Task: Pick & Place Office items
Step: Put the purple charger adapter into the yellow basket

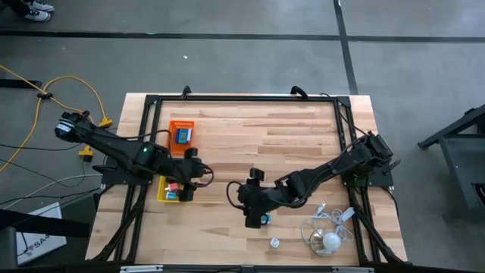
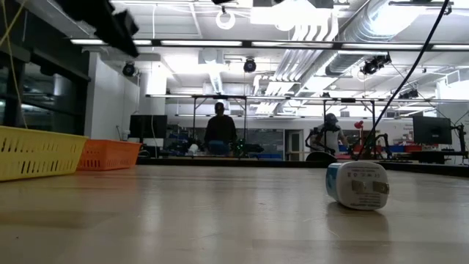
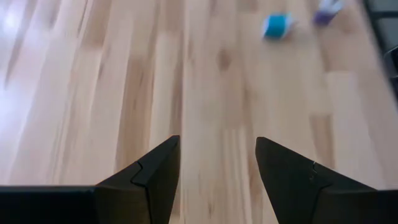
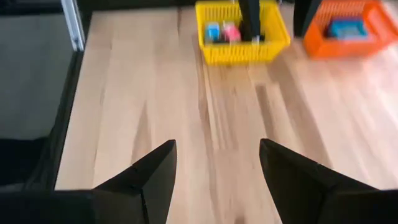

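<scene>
Wooden planks of the surface (image 1: 250,144) fill most of both wrist views, and most of it lies bare, so the sorting looks to be well along but not finished.

Next in size are the two trays at the left side. An orange tray (image 1: 182,134) holds a flat blue item (image 1: 183,136). Just beside it, a yellow tray (image 1: 171,189) holds at least two small blocks, one blue (image 4: 212,31) and one pink (image 4: 231,31), seen through the right wrist view. These count as placed.

At the right near corner lies a white cable bundle (image 1: 327,231) with a round white piece; it is no part of the job.

Left tool (image 1: 191,182) hangs over the yellow tray, fingers spread apart and empty, as its wrist view shows bare wood between them. Right tool (image 1: 252,206) hovers near the middle of the surface, also spread and carrying nothing.

Smallest are the loose items left to move. A teal block (image 1: 264,219) sits just beside the right tool. A little white piece (image 1: 275,243) lies nearer the front edge. The left wrist view also shows a purple bit (image 3: 326,11) close to the teal one. A white cylinder-like item (image 2: 356,185) stands out in the low view, possibly the same white piece. By this count, two or three items remain, and the teal block seems the likely next pick.
</scene>
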### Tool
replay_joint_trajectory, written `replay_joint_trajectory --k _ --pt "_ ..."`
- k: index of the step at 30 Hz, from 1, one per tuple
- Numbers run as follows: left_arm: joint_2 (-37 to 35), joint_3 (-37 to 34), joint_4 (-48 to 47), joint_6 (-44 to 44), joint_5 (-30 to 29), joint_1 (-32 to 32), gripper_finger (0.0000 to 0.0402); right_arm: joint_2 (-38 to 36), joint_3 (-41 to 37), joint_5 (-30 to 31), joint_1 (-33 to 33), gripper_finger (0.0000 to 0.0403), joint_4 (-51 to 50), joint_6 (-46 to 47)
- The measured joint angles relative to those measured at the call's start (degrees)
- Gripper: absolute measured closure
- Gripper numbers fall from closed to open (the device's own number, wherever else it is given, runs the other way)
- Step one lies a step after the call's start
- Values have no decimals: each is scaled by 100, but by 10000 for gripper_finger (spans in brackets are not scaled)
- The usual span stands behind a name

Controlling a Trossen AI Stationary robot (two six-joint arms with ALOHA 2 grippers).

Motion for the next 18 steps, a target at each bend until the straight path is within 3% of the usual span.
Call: replay_joint_trajectory --k 8,18 --pt "0 0 972 956 -265 -220 199 0 0 -63 289 186 -844 1132" --pt "0 0 1309 1173 -310 -327 199 0 0 -724 633 186 -1881 2503"
